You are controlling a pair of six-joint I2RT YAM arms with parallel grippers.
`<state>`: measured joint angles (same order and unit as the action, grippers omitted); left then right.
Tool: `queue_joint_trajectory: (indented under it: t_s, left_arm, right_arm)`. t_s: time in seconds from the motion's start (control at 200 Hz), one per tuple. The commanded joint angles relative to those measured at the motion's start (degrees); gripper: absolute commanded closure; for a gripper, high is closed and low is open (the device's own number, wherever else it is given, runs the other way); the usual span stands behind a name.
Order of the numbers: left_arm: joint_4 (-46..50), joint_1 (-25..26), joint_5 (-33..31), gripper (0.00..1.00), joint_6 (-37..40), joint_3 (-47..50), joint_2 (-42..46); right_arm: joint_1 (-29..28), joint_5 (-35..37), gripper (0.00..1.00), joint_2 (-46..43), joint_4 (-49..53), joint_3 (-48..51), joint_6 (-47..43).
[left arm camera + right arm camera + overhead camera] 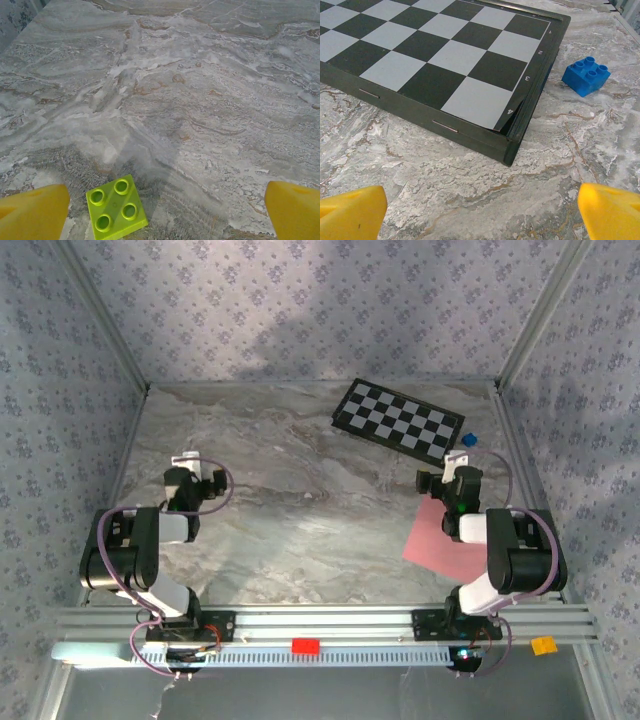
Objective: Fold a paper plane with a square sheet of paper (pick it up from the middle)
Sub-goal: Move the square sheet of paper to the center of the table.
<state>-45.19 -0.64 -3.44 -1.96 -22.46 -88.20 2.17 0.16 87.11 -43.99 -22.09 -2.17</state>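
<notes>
The pink-red square sheet of paper (438,540) lies flat on the marble table near the right arm, its right part hidden under that arm. My right gripper (452,476) hovers beyond the sheet's far edge, open, its yellow fingertips (351,210) wide apart over bare marble. On the left side of the table my left gripper (196,472) is open too, fingertips (33,211) spread with nothing between them. No paper plane is in sight.
A black-and-white checkerboard (398,418) (445,70) lies at the back right, a blue block (469,441) (586,75) beside its corner. A lime-green block (116,209) sits near the left fingers. A red block (305,645) and an orange one (543,645) rest on the front rail.
</notes>
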Motion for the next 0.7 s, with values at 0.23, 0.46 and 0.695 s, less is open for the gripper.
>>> queue_joint_trajectory:
  t_s: [0.23, 0.46, 0.695]
  left_arm:
    - [-1.2, -0.3, -0.1, 0.0, 0.1, -1.3, 0.3]
    - [-1.2, -0.3, -0.1, 0.0, 0.1, -1.3, 0.3]
    - [-1.2, -0.3, -0.1, 0.0, 0.1, -1.3, 0.3]
  right_arm:
    - [0.5, -0.7, 0.0, -0.2, -0.3, -0.9, 0.5]
    - [0.6, -1.0, 0.0, -0.2, -0.2, -1.1, 0.6]
    - [0.6, -1.0, 0.0, -0.2, -0.2, -1.0, 0.6]
